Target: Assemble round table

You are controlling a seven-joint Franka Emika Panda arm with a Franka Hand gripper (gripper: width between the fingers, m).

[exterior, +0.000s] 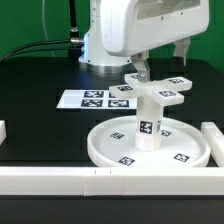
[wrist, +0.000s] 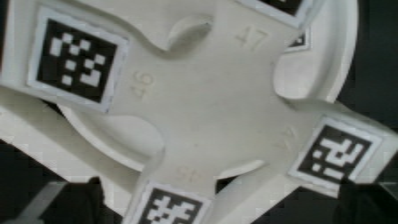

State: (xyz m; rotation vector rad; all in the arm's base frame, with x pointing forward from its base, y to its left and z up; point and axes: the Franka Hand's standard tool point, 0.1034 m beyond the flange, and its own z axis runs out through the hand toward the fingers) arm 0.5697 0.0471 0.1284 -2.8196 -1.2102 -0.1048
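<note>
The large rimmed round disc (exterior: 110, 147) lies flat on the black table. The short cylinder leg (exterior: 149, 120) stands upright at its middle. The cross-shaped four-arm piece (exterior: 158, 92) sits on top of the leg. My gripper (exterior: 140, 68) hangs under the white arm, right at the cross piece's far arm. Its dark fingers are partly hidden, so I cannot tell whether they grip it. In the wrist view the cross piece (wrist: 214, 90) fills the frame with tags on its arms, and the disc (wrist: 63, 130) shows behind it. My fingertips show in the bottom corners there.
The marker board (exterior: 92, 98) lies behind the disc on the exterior view's left. White border blocks run along the front (exterior: 100, 180), the exterior view's right (exterior: 212, 135) and the left edge (exterior: 3, 130). The robot base (exterior: 100, 45) stands at the back.
</note>
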